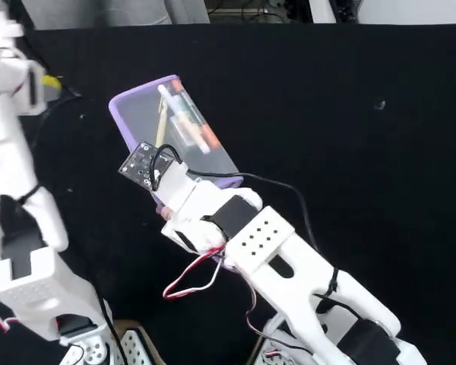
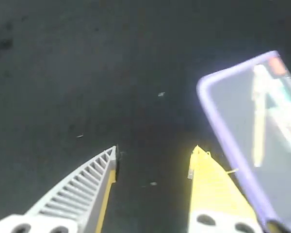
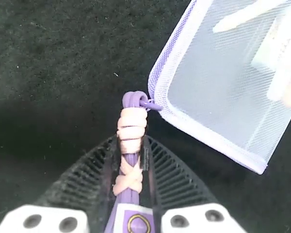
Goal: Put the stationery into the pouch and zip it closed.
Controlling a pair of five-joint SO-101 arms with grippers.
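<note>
1. Showing the left arm standing at the left edge of the black table, apart from the pouch.
2. Showing the left gripper hanging over bare black cloth, with one grey and one yellow finger spread wide and gripping nothing. Passing just beside the yellow finger: the pouch's purple edge.
3. Showing the pouch held up at its near end over the table, left of its middle and turned on a diagonal, purple-trimmed with a see-through face.
4. Showing the stationery lying inside the pouch, several pen-like sticks showing through the clear face.
5. Showing the right gripper at the pouch's near corner, fingers pressing together on the zipper pull, a purple tab wrapped in pale cord.
6. Showing the right arm stretching in from the lower right, its wrist covering the pouch's near end.
</note>
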